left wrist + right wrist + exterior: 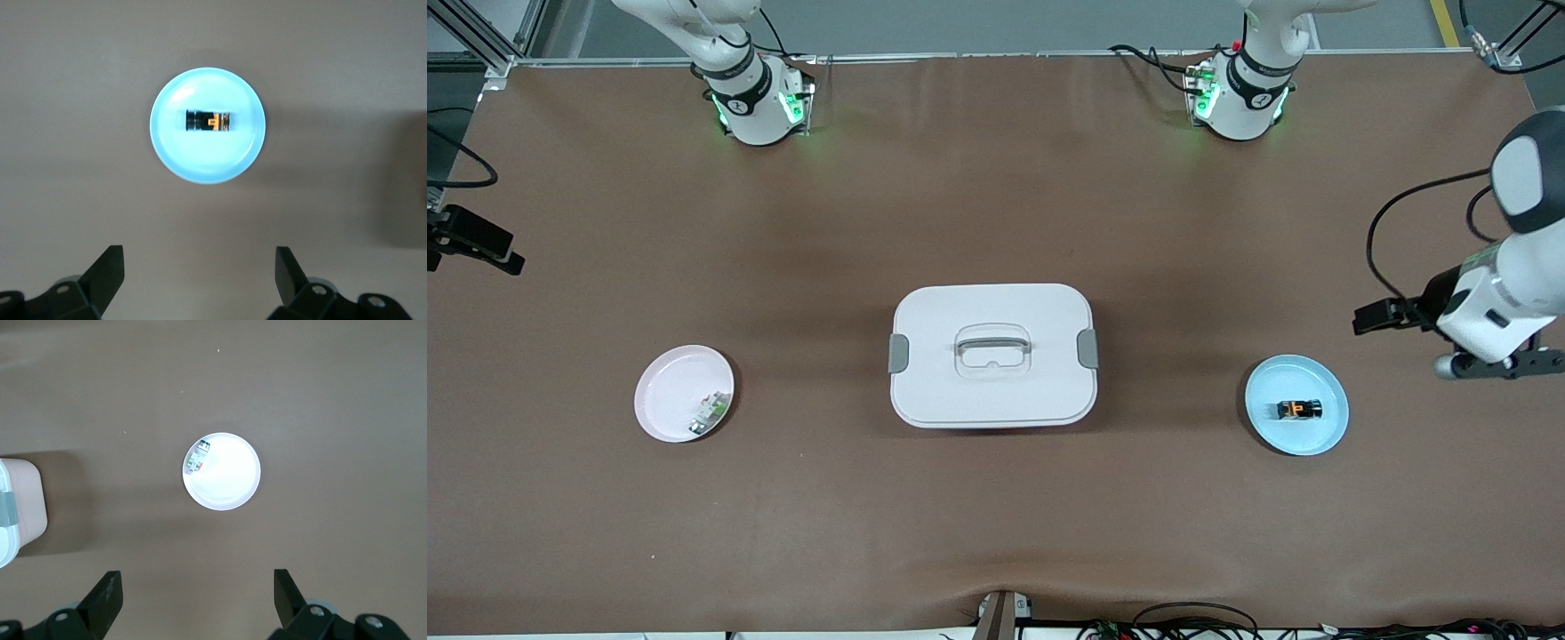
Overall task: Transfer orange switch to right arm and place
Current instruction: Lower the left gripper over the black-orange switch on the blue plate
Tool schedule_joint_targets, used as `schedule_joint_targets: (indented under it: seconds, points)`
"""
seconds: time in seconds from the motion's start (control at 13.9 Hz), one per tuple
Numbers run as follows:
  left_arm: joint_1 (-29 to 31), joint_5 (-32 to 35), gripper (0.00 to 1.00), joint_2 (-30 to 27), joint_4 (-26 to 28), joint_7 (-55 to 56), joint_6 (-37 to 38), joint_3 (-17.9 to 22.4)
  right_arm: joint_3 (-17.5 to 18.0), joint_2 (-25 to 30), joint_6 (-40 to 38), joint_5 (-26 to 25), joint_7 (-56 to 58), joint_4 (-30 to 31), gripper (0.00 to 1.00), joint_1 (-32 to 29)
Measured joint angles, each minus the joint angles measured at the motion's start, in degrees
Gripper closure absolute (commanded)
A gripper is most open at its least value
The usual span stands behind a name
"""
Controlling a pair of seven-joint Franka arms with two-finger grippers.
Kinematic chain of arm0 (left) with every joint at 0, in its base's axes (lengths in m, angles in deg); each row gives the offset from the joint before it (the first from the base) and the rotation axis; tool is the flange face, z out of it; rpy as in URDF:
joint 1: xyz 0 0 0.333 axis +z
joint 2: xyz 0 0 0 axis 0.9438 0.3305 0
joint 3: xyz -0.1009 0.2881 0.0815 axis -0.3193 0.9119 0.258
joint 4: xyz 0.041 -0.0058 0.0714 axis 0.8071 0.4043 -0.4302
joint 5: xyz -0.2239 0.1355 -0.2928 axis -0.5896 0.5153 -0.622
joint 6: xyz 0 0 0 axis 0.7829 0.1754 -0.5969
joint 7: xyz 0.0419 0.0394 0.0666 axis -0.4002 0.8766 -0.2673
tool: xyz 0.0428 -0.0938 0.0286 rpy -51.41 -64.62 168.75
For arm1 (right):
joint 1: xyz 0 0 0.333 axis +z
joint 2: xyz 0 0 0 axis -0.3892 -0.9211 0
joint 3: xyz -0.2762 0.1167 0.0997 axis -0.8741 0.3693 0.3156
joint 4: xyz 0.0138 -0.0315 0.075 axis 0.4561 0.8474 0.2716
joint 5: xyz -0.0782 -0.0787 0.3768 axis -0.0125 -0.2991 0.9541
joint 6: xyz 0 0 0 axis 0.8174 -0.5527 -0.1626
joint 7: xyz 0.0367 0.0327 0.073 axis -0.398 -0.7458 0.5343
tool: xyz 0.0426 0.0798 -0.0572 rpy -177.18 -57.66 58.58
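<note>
A brown surface (996, 222) carries three things in a row. At the left arm's end sits a light blue round plate (1325, 431). The orange switch (1299, 410) lies on its side near the middle of that plate. It is a tiny, blocky black part with a bright orange section around its middle, much smaller than the plate. In the left wrist view the switch shows a ribbed black end, an orange band, and a paler end.

The left end effector (199, 277) hangs in the air over bare surface just beside the blue plate, toward the left arm's end of the surface. Its two black fingers (107, 273) are spread wide apart and hold nothing. The plate and switch are apart from them.

In the middle of the surface stands a white rectangular lidded box (993, 354) with rounded corners, grey clips on two sides and a recessed handle on top.

At the right arm's end sits a pale pink round plate (667, 391). A small white-and-green part (710, 412) lies against its rim on the side toward the box.

The right end effector (198, 597) waits high over the surface near the pink plate. Its fingers are also spread wide and empty.
</note>
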Motion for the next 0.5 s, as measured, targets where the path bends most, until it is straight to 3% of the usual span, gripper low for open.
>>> schedule_joint_targets:
  seconds: [0.5]
  points:
    - [-0.3, 0.9, 0.0, 7.62, 4.44, -0.11, -13.04, -0.04, -0.39, 0.0, -0.18, 0.0, -0.01, 0.01, 0.0, -0.04]
